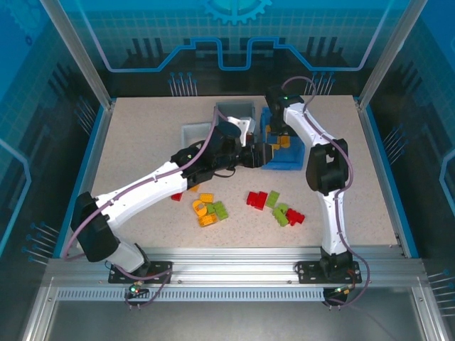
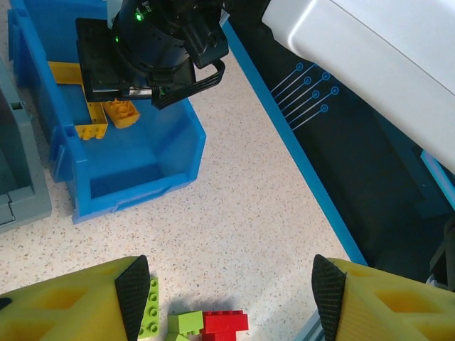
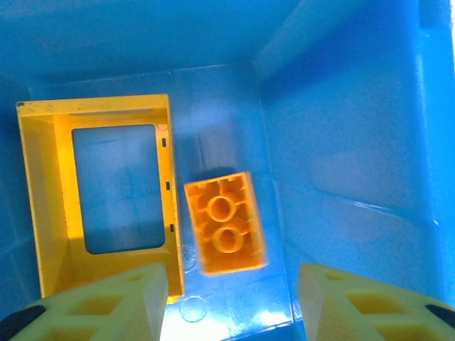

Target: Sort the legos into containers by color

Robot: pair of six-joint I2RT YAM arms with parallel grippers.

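Brick (image 3: 225,222), orange, underside up, in blue bin (image 3: 341,106); left fingers (image 2: 64,305) and right fingers (image 3: 106,298) spread.

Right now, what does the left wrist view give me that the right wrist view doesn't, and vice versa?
Left wrist view adds: the table, the grey bin at the frame's edge, a red brick and lime green bricks near the open left gripper, and the right arm over the blue bin.
Right wrist view adds: the orange-yellow brick close up, hollow underside up, below the open right gripper.
Both share: the blue bin's floor holding the yellow frame and that brick.
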